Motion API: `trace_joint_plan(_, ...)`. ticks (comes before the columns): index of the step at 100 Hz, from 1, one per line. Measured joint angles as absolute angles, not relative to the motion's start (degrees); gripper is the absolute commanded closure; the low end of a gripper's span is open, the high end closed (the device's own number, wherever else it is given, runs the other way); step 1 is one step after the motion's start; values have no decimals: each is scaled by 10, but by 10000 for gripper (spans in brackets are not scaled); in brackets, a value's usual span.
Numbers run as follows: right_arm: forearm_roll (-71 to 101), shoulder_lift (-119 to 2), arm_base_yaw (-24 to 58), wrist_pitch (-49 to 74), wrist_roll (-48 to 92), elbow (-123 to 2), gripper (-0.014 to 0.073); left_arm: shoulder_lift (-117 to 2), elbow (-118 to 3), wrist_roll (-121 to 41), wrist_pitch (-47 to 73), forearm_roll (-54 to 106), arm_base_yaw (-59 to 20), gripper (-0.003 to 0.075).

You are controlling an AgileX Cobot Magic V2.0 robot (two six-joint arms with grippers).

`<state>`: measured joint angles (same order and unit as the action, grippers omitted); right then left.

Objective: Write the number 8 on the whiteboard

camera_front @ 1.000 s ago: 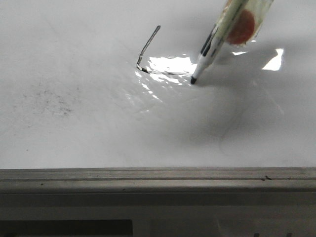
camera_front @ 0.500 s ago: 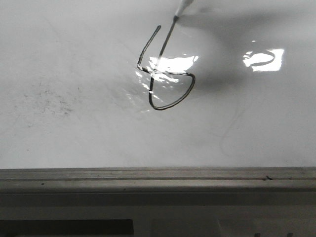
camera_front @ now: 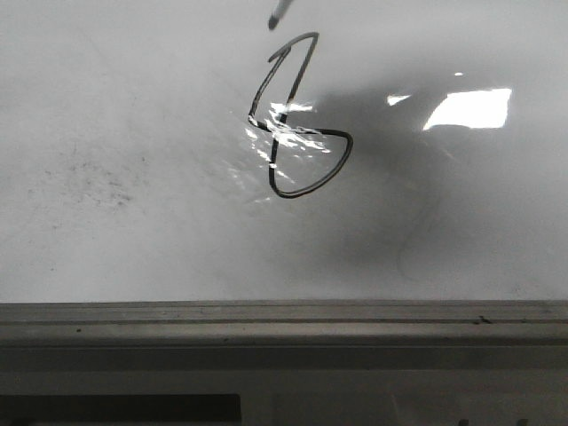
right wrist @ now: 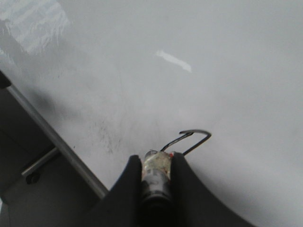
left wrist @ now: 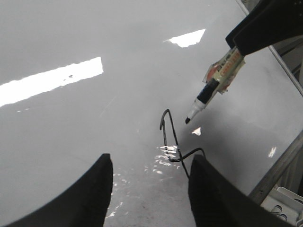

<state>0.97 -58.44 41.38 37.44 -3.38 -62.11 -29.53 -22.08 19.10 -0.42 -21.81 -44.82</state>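
The number 8 [camera_front: 297,120] is a thin black slanted line on the whiteboard [camera_front: 133,106], with a narrow upper loop and a rounder lower loop. It also shows in the left wrist view [left wrist: 171,139] and partly in the right wrist view [right wrist: 194,138]. My right gripper [right wrist: 155,160] is shut on a marker [right wrist: 156,172]. The marker tip [camera_front: 278,15] is just beyond the top of the figure, apart from the line. The left wrist view shows the marker [left wrist: 213,90] under the right gripper [left wrist: 270,23]. My left gripper [left wrist: 151,189] is open and empty, raised away from the board.
A grey metal rail [camera_front: 284,324] edges the board at the front; it also shows in the right wrist view [right wrist: 57,142]. Faint grey smudges [camera_front: 89,177] lie left of the figure. Glare patches [camera_front: 470,106] sit on the right.
The marker finished the right stroke of the upper loop, hooked over to the left stroke, and its tip has moved up and left off the line.
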Motion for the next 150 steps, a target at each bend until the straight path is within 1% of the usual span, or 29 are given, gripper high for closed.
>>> trace_joint_plan(20,25,-599,434,380,-38,-569,657,-430,-221,191,-107,-251,-465,386)
trace_joint_plan(42,34,-617,456,374,-58,-564,657,-559,-221,191,-216,-290,-490,387)
trace_joint_plan(60,38,-623,466,360,-81,-564,657,-637,-232,191,-251,-291,-490,387)
trace_joint_plan(78,41,-624,467,360,-87,-564,657,-677,-250,191,-264,-291,-490,394)
trace_joint_plan(82,42,-624,467,360,-88,-564,657,-684,-250,191,-264,-291,-490,416)
trace_joint_plan(84,42,-624,467,360,-88,-564,657,-686,-250,191,-264,-291,-490,447)
trace_joint_plan(85,42,-624,467,360,-88,-564,657,-686,-250,191,-264,-291,-490,447)
trace_joint_plan(86,42,-624,467,360,-88,-564,657,-689,-250,191,-264,-291,-490,478)
trace_joint_plan(89,42,-624,467,360,-89,-564,657,-691,-250,191,-264,-291,-490,515)
trace_joint_plan(90,42,-624,467,360,-88,-564,657,-693,-250,191,-264,-291,-490,542)
trace_joint_plan(92,42,-624,467,360,-88,-564,657,-693,-250,191,-264,-291,-490,570)
trace_joint_plan(93,42,-624,467,361,-88,-564,657,-694,-250,191,-264,-291,-490,613)
trace_joint_plan(94,42,-624,467,361,-88,-564,657,-694,-250,191,-264,-291,-490,613)
trace_joint_plan(97,42,-624,467,364,-89,-564,657,-695,-250,191,-264,-291,-490,687)
trace_joint_plan(99,42,-624,467,365,-89,-564,655,-695,-250,191,-266,-291,-490,716)
trace_joint_plan(100,42,-624,467,365,-89,-564,653,-696,-250,191,-266,-291,-490,743)
trace_joint_plan(101,42,-624,467,365,-89,-564,651,-696,-250,191,-267,-291,-490,740)
trace_joint_plan(106,42,-624,467,365,-89,-564,610,-696,-250,186,-267,-298,-491,741)
trace_joint_plan(111,42,-624,467,364,-90,-562,517,-696,-250,182,-267,-305,-492,741)
trace_joint_plan(115,42,-624,467,360,-90,-561,402,-697,-250,182,-268,-306,-492,741)
trace_joint_plan(116,42,-624,467,360,-90,-561,360,-697,-250,182,-268,-306,-493,741)
trace_joint_plan(118,42,-624,467,360,-90,-561,317,-697,-250,182,-268,-306,-493,741)
trace_joint_plan(119,41,-624,467,360,-90,-561,275,-697,-250,182,-269,-306,-493,741)
trace_joint_plan(123,41,-624,467,364,-90,-561,165,-697,-250,185,-269,-299,-493,741)
trace_joint_plan(128,41,-624,467,368,-90,-560,94,-696,-250,187,-269,-284,-493,741)
trace_joint_plan(134,41,-624,467,368,-90,-560,102,-691,-250,186,-261,-258,-493,741)
trace_joint_plan(144,41,-624,467,370,-90,-560,169,-665,-250,187,-234,-206,-493,741)
trace_joint_plan(150,41,-624,467,369,-90,-560,195,-649,-250,187,-205,-179,-493,741)
